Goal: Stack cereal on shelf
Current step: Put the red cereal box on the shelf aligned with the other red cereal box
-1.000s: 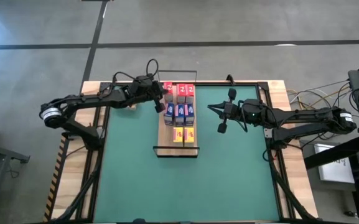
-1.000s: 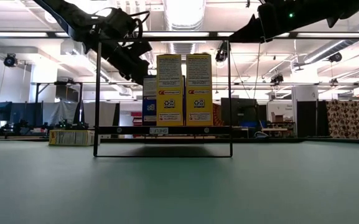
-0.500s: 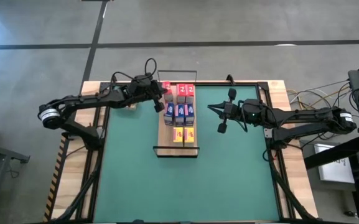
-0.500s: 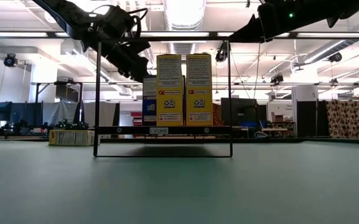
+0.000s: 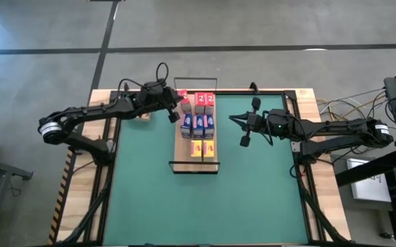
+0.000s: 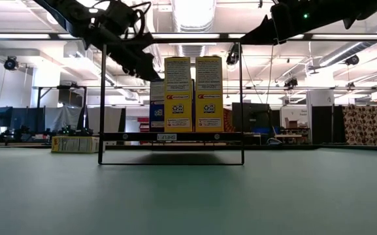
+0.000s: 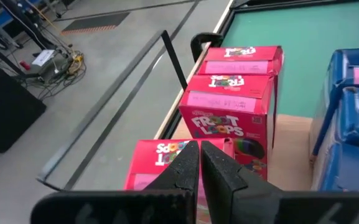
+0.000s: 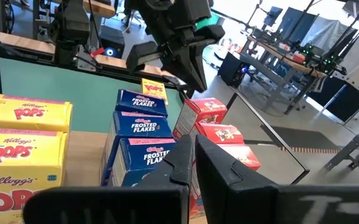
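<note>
Left end effector (image 5: 177, 110): fingers pressed together, nothing held. In the high view it hangs upper centre-left, just beside the left edge of the shelf at the red row. Its own wrist view shows the closed fingertips (image 7: 199, 163) above the nearest red box.

Right end effector (image 5: 244, 130): fingers likewise together, empty. It sits right of centre in the high view, near the shelf's right side but apart from it, above the green mat (image 5: 252, 192).

Shelf (image 5: 184, 152): long light-wood board with a thin black wire frame, lying centre-top of the high view on the mat-covered desk (image 5: 306, 96). In the low view the frame stands mid-picture.

Cereal, all but one yellow box on the shelf, upright, packed in rows:
- red boxes (image 5: 199, 100), far end, toward the top of the high view; "Froot Loops" is legible in the left wrist view.
- blue boxes (image 5: 199, 124), middle row; "Frosted Flakes" is legible in the right wrist view.
- yellow boxes (image 5: 202, 147), near end; two fronts show in the low view, a third lies on the table left of the shelf.

Handling, as a judgement: small printed card boxes, probably light, fairly stiff yet crushable under a hard squeeze, with smooth faces that may slip. Best taken across the two narrow sides near the top. The boxes within a row stand close, so little finger room exists between neighbours.
</note>
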Action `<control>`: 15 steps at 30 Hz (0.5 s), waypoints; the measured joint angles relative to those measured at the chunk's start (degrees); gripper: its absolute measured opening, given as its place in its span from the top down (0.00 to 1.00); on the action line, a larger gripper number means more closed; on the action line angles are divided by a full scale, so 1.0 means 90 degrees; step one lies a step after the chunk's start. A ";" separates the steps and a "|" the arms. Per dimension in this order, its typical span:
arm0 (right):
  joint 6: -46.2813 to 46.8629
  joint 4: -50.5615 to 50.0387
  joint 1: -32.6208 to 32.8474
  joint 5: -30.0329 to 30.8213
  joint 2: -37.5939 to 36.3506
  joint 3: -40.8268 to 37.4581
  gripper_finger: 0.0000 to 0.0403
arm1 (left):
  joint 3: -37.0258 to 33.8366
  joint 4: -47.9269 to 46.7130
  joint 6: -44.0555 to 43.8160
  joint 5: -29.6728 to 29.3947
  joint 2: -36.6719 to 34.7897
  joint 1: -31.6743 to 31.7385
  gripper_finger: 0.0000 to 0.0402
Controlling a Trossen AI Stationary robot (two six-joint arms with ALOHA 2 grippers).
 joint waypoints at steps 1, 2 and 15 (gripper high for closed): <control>-0.0001 0.0000 0.0000 -0.0001 0.0000 0.0000 0.98 | 0.0000 -0.0067 0.0046 -0.0002 -0.0068 0.0000 1.00; 0.0000 0.0000 0.0000 -0.0002 0.0000 0.0000 0.98 | 0.0000 -0.0119 0.0116 -0.0006 -0.0140 0.0000 1.00; 0.0000 0.0000 0.0000 -0.0002 0.0000 0.0000 0.98 | -0.0012 -0.0179 0.0979 -0.0622 -0.0240 0.0814 1.00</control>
